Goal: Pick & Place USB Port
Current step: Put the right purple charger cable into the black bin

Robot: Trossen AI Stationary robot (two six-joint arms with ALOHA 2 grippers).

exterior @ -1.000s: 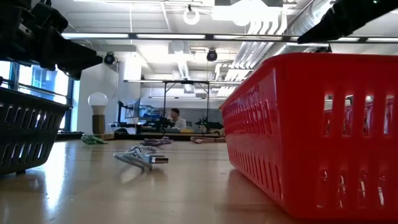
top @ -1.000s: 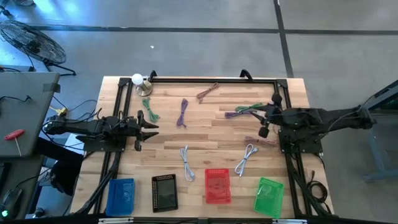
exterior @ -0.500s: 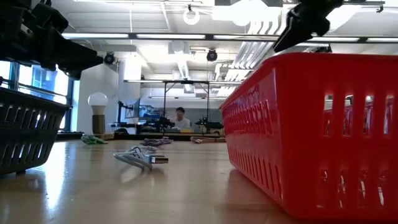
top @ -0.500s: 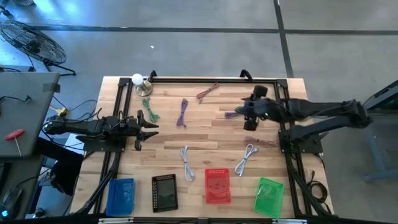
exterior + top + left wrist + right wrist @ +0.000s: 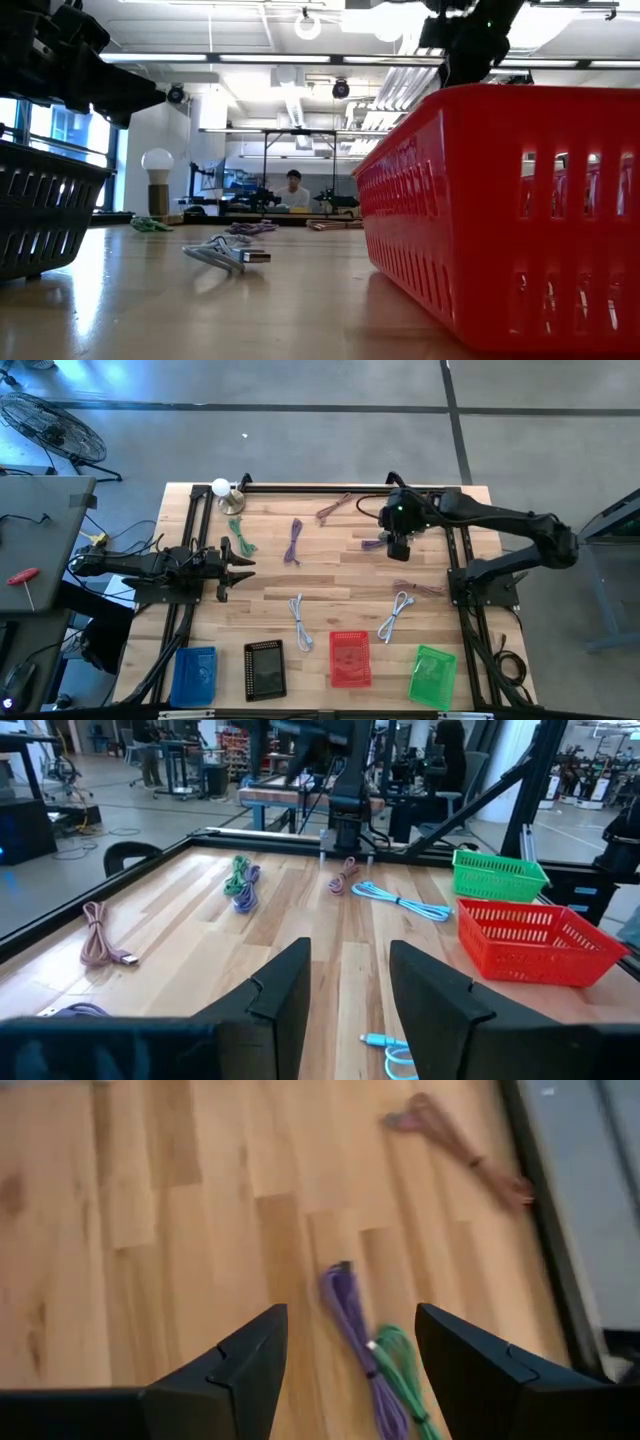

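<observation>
Over the far right part of the desk (image 5: 330,575), your right pincer (image 5: 397,546) hangs above a bundle of purple and green cables (image 5: 392,538), its fingers partly apart with nothing between them. From the right wrist camera you look down past the two dark fingers (image 5: 225,1370) onto that purple and green bundle (image 5: 365,1345) lying on the wood, with a brown cable (image 5: 450,1140) farther off near the black frame rail.

Your left pincer (image 5: 243,566) waits well above the desk at the left side of the desk, pointing across it. Its fingers (image 5: 285,990) stand partly apart and hold nothing.

Other USB cables lie scattered on the wood: a green one (image 5: 241,543) just beyond the left pincer, a purple one (image 5: 293,541) in the middle, a brown one (image 5: 333,507) near the far edge, a pale pink one (image 5: 428,589) at the right, and two light blue ones (image 5: 300,619) (image 5: 396,614) toward the near side.

Along the near edge you have four baskets in a row: blue (image 5: 194,675), black (image 5: 265,669), red (image 5: 350,658) and green (image 5: 432,675). A lamp with a white bulb (image 5: 224,493) stands at the far left corner. Beyond the desk, the low view shows a person (image 5: 293,190) seated in the room.
</observation>
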